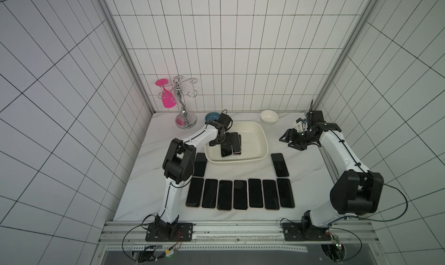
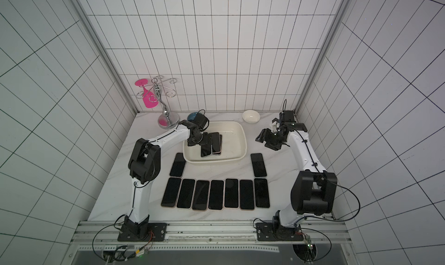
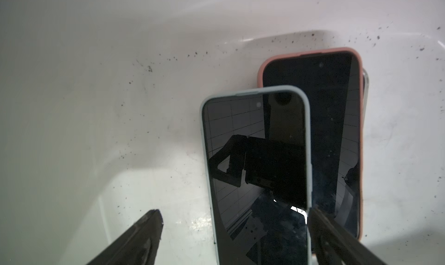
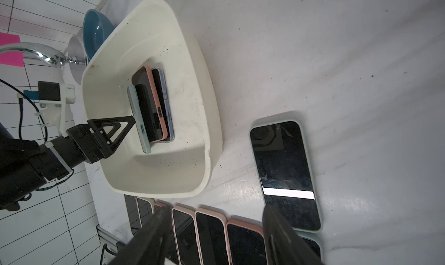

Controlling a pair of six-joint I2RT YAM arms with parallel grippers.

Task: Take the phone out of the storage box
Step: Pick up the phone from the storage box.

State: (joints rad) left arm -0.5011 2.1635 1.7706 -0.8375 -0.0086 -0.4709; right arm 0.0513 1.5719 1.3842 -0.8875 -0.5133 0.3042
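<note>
While the pale-cased phone [image 3: 255, 167] lies atop a pink-cased phone [image 3: 337, 107] inside the storage box [image 1: 252, 143], the left gripper [image 3: 234, 212] straddles it, fingers [image 3: 144, 235] spread wide, gripping nothing; the right gripper [image 4: 216, 208] hovers over the table [image 1: 240, 170], parted and empty.

I see only an edge of the lowest phone [image 4: 168, 107] beyond my left gripper [image 3: 234, 210]; the pink-cased phone [image 3: 337, 131] covers the rest.
</note>
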